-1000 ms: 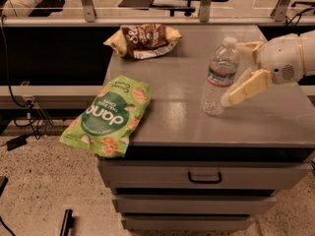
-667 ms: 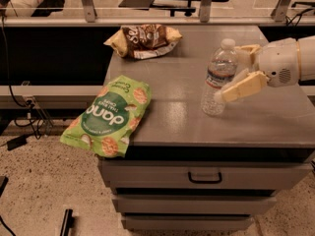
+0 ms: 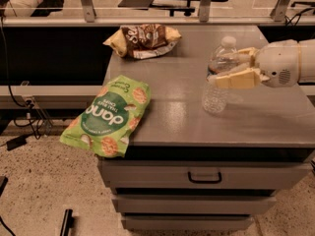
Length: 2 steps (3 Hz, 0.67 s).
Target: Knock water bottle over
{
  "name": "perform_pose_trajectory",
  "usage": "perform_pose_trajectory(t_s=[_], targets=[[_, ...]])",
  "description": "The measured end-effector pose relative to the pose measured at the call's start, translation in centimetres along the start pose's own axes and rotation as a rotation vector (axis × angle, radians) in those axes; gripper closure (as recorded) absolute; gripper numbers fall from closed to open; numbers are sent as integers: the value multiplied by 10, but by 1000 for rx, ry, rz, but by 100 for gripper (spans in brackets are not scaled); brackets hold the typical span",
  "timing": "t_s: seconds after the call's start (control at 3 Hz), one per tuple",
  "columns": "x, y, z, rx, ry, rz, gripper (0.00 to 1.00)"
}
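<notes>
Here's the water bottle [image 3: 215, 98], standing on its base toward the right side of the grey cabinet top [image 3: 179, 100], white cap up, maybe leaning a touch to the right. And the gripper [image 3: 226, 69] is right on it, reaching in from the right edge of the view, white wrist housing behind it. Its two cream fingers [image 3: 242, 77] are spread apart with the bottle's upper half between them: one finger crosses in front at label height, the other sits behind, near the shoulder. Whether either finger is actually pressing on the plastic, I can't tell from here.

Over on the left, a green chip bag [image 3: 109, 114] lies flat, its lower end hanging off the front-left corner of the top. At the back, a crumpled brown and yellow snack bag [image 3: 145, 37] sits well apart from the bottle. Below the top, a drawer with a dark handle [image 3: 204, 177].
</notes>
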State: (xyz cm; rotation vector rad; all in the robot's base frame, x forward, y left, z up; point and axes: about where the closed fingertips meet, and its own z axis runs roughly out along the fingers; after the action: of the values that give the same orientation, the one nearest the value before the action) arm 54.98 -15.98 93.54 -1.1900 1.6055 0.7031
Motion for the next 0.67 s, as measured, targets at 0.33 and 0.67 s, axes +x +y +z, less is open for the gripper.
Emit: perform_pose_trajectory(t_s=[0.33, 0.67], targets=[[-9, -8, -11, 28, 15, -6, 84], [-31, -7, -22, 48, 131, -30, 100]])
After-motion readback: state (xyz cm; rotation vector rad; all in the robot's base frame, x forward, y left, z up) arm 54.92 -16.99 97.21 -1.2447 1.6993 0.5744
